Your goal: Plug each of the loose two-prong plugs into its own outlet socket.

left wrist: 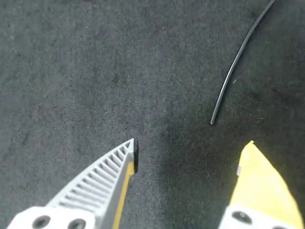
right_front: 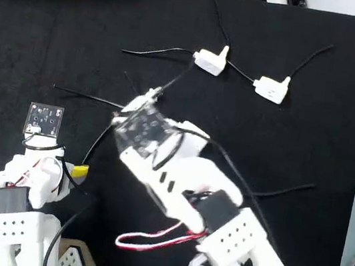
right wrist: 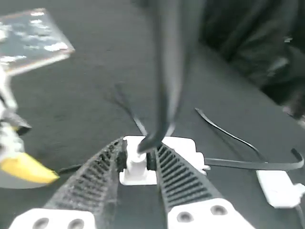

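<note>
Right gripper (right wrist: 138, 149), closed narrowly on a white plug (right wrist: 136, 169) above the table, likely needs prongs squared, then a straight push.

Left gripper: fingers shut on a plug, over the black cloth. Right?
No. The left gripper has its fingers open with nothing between them; it does hang over the black cloth. The left wrist view shows it.

blurred cable (right wrist: 167, 71) hides part of the gripped plug (right wrist: 137, 164).
</note>
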`<action>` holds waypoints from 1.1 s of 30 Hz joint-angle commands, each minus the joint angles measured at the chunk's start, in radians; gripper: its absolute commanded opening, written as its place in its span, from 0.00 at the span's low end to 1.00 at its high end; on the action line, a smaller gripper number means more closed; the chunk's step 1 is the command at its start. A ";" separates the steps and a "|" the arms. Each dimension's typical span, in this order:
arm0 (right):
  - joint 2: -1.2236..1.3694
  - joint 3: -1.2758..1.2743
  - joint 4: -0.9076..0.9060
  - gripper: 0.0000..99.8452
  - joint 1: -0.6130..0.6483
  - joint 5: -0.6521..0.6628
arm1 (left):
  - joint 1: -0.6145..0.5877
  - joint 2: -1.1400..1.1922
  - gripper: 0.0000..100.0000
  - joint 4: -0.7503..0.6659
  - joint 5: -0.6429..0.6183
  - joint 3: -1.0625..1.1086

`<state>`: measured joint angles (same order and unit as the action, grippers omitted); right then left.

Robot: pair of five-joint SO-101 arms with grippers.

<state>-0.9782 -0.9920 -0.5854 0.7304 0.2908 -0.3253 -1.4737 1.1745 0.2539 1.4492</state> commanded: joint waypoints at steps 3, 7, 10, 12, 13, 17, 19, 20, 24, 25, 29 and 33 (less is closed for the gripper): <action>-0.039 0.061 -0.008 0.01 -0.218 0.025 | 0.001 -0.005 0.34 -0.021 -0.009 -0.007; 0.025 0.061 0.037 0.01 -0.367 0.018 | 0.001 -0.005 0.34 -0.021 -0.009 -0.007; 0.107 0.048 0.129 0.01 -0.460 0.018 | 0.002 -0.005 0.34 -0.021 -0.009 -0.002; 0.171 0.039 0.209 0.01 -0.511 0.018 | 0.002 -0.005 0.34 -0.021 -0.009 -0.002; 0.205 0.038 0.252 0.01 -0.534 0.018 | 0.002 -0.005 0.34 -0.021 -0.009 -0.002; 0.369 0.042 0.419 0.01 -0.603 0.017 | 0.002 -0.005 0.34 -0.021 -0.009 -0.002; 0.456 0.047 0.499 0.01 -0.623 0.017 | 0.002 -0.005 0.34 -0.021 -0.009 -0.001; 0.501 0.051 0.539 0.01 -0.631 0.017 | 0.002 -0.005 0.34 -0.021 -0.009 -0.001; 0.679 0.122 0.628 0.02 -0.655 0.015 | 0.002 -0.005 0.34 -0.021 -0.009 -0.001; 0.719 0.154 0.626 0.02 -0.660 0.005 | 0.002 -0.005 0.34 -0.021 -0.009 -0.001; 0.868 0.286 0.624 0.02 -0.684 -0.097 | 0.002 -0.005 0.34 -0.021 -0.009 -0.001; 0.974 0.387 0.623 0.05 -0.697 -0.124 | 0.002 -0.005 0.34 -0.021 -0.009 0.001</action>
<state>-0.0683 -0.7419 0.0146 0.0537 0.1972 -0.3253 -1.4737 1.1745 0.2539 1.4523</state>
